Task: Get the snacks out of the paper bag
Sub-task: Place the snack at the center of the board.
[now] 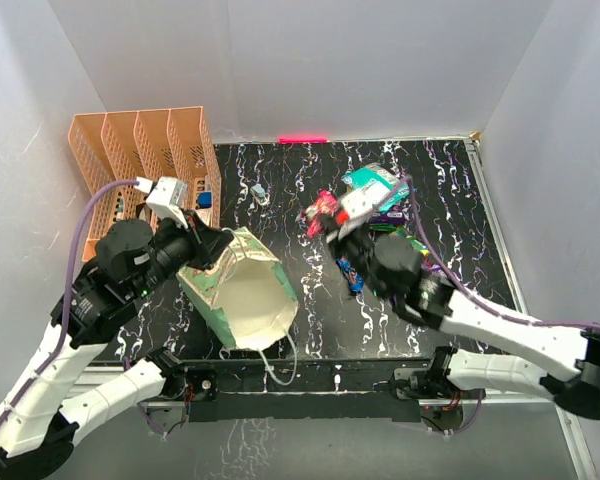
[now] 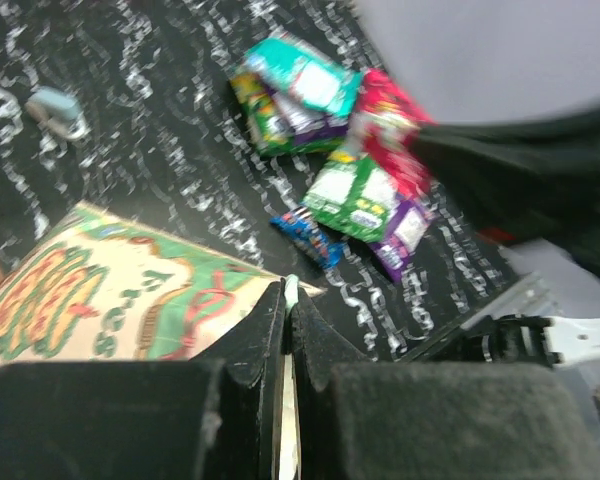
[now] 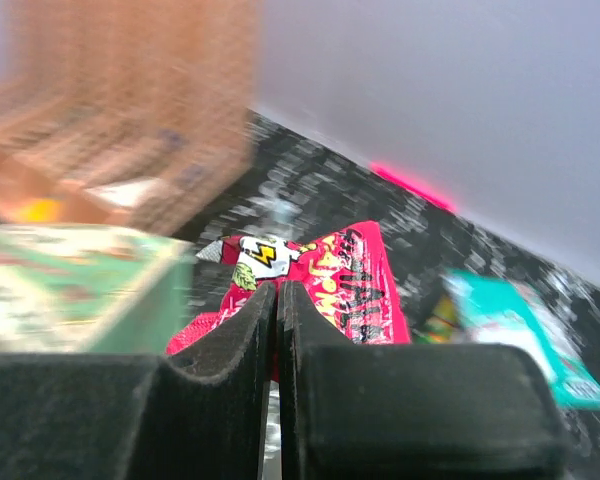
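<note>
The cream and mint-green paper bag (image 1: pixel 245 292) lies tilted at the centre left, its mouth facing the near edge. My left gripper (image 1: pixel 216 246) is shut on the bag's rim; the left wrist view shows the mint edge (image 2: pixel 291 291) pinched between the jaws, beside the printed bag face (image 2: pixel 100 300). My right gripper (image 1: pixel 332 226) is shut on a red snack packet (image 3: pixel 355 280), just right of the bag (image 3: pixel 70 290). More snacks lie on the black table: teal (image 2: pixel 305 75), green-and-white (image 2: pixel 355 195), purple (image 2: pixel 405 232) and a slim blue one (image 2: pixel 308 236).
An orange slotted file rack (image 1: pixel 140 150) stands at the back left, close behind my left arm. A small grey-blue item (image 1: pixel 258 192) lies behind the bag. A pink strip (image 1: pixel 302 140) marks the back wall's foot. White walls close in both sides.
</note>
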